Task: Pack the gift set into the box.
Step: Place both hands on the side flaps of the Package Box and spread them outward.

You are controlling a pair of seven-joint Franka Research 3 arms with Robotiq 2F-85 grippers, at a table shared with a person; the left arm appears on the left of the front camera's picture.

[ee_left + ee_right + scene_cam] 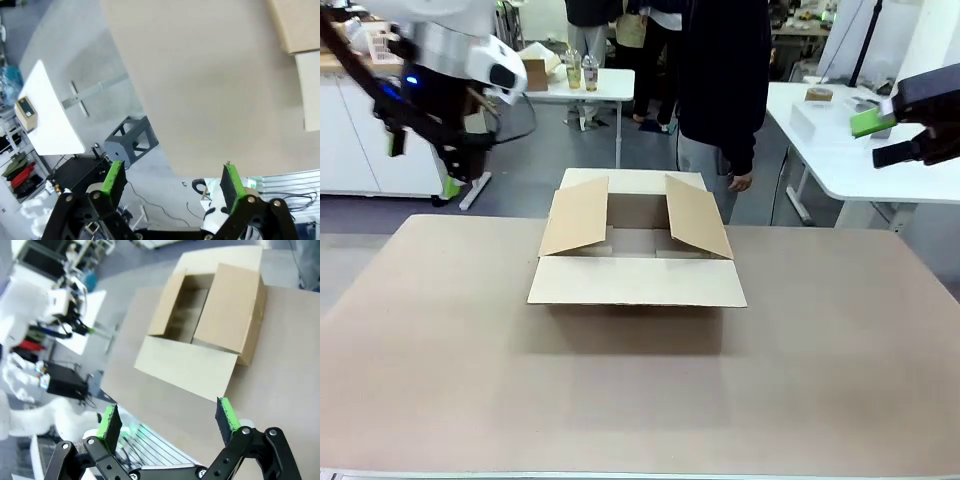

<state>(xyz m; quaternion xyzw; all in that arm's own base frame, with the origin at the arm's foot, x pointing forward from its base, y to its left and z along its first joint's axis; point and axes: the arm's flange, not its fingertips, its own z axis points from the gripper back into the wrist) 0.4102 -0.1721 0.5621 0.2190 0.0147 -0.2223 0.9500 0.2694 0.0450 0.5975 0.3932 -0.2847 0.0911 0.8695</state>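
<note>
The box (638, 282), a brown cardboard carton, stands open at the far middle of the table, its four flaps spread and its inside bare as far as I can see. It also appears from above (235, 315), and one flap edge shows in the left wrist view (300, 25). The gift set is out of view. My left gripper (172, 167) is open and empty, held high over the table's left edge and the floor. Well above the table's far right, my right gripper (880, 138) (167, 407) is also open and empty.
A person (720, 80) in dark clothes stands just behind the box, one hand (740, 182) hanging at the side. A white table (840, 150) stands to the right and another (580, 85) with bottles at the back. The tan table (640, 400) is bare around the box.
</note>
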